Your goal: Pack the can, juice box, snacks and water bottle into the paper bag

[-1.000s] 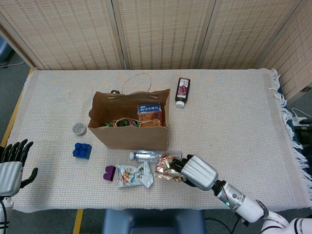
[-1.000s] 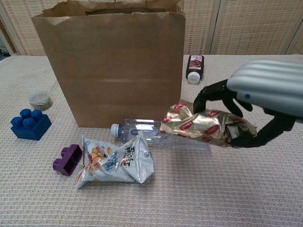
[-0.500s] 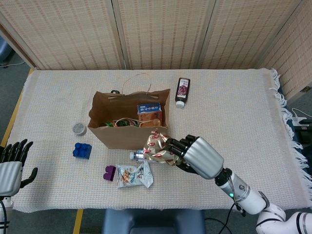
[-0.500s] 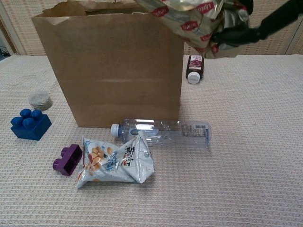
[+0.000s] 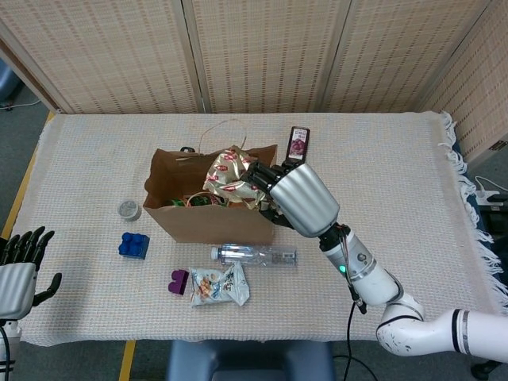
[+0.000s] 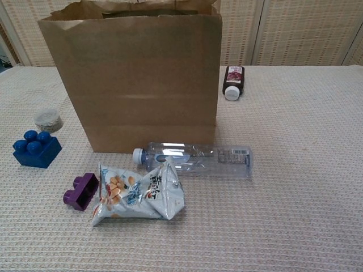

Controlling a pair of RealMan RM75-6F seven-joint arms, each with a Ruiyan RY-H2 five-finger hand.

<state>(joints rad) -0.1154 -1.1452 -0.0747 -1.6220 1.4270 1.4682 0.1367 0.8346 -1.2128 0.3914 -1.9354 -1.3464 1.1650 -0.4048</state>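
Observation:
My right hand [image 5: 290, 194] holds a gold and red snack bag [image 5: 228, 177] over the open top of the brown paper bag [image 5: 208, 220], which stands upright at mid-table. The paper bag [image 6: 133, 79] holds a few items, partly hidden. A clear water bottle [image 5: 254, 254] lies on its side in front of the paper bag, also in the chest view [image 6: 195, 159]. A white snack pouch [image 5: 219, 286] lies nearer the front edge [image 6: 139, 192]. My left hand [image 5: 20, 266] hangs open off the table's left front corner. The chest view shows neither hand.
A dark juice bottle [image 5: 297, 148] lies behind the bag to the right [image 6: 232, 81]. A blue block [image 5: 134, 244], a purple block [image 5: 178, 281] and a small grey round lid [image 5: 128, 209] sit left of the bag. Woven screens stand behind the table.
My right hand lifted the gold snack bag from the table beside the water bottle, rising out of the chest view, and carried it back over the paper bag's opening. The left hand stayed still.

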